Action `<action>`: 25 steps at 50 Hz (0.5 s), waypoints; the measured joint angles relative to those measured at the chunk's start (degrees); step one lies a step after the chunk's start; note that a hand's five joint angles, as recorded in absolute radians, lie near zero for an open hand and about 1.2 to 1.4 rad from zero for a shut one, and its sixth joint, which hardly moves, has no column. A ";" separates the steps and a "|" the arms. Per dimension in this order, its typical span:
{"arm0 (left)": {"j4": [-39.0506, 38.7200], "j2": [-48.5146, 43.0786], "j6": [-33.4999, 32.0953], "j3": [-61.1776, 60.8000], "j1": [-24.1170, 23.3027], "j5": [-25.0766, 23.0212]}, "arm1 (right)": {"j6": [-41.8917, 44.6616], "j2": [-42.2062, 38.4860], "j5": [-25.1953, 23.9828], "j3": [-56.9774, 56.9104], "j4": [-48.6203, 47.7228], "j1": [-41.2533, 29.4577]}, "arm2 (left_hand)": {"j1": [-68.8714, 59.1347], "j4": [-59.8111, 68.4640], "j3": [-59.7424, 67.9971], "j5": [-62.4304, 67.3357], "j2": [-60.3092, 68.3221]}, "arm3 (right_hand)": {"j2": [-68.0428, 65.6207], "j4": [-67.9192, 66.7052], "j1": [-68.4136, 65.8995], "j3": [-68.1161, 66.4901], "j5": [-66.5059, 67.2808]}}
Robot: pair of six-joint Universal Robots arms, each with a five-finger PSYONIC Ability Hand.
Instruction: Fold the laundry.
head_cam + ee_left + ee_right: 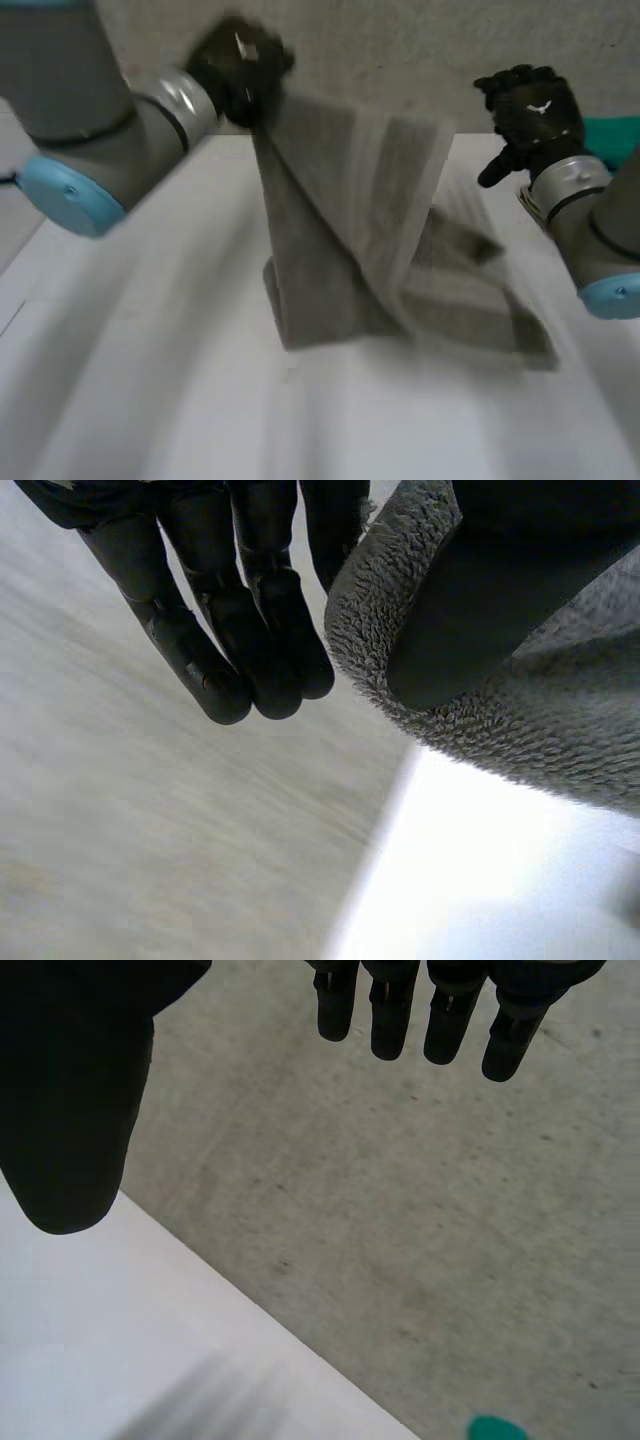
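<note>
Above the bench's far left, the left robot hand (240, 68) is pinching one corner of the grey towel (340, 250) and holding it up off the bench (150, 380). In the left wrist view the thumb is pressing the terry edge (520, 740) against the hand, while the other fingers (250, 650) are hanging straight beside it.

From that raised corner the towel is draping down towards the middle of the bench. Its lower part is lying in loose folds that are trailing towards the near right corner. So its long axis is running on a slant, from far left and high to near right and low. The lifted top edge is reaching rightwards, and its free end is hanging close to the right robot hand (530, 105), apart from it.

That hand is hovering over the far right edge with its fingers spread and thumb clear, holding nothing; it is the nearer one for taking the free corner. A green thing (495, 1428) is lying beyond the right edge.
</note>
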State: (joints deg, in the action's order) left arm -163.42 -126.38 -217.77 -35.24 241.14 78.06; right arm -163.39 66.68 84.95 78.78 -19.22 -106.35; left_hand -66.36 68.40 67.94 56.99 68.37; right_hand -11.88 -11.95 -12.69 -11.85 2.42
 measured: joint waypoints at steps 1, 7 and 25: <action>1.54 -1.25 -0.05 -1.08 -0.57 0.41 | -0.10 0.02 0.15 -0.68 0.91 0.49 | 0.00 0.00 0.00 0.01 0.00 | 0.00 0.00 0.00 0.00 0.00; 6.53 -5.32 1.48 -8.36 -4.31 2.29 | 0.51 -0.80 0.00 -4.51 7.16 2.19 | 0.00 0.00 0.00 0.01 0.00 | 0.00 0.00 0.00 0.00 0.00; 5.05 6.75 7.40 -26.42 -1.62 5.23 | 13.29 -10.67 -8.16 -9.82 28.91 -4.80 | 55.51 -56.76 -55.87 -54.16 -56.22 | -0.14 -0.08 0.00 -0.13 0.04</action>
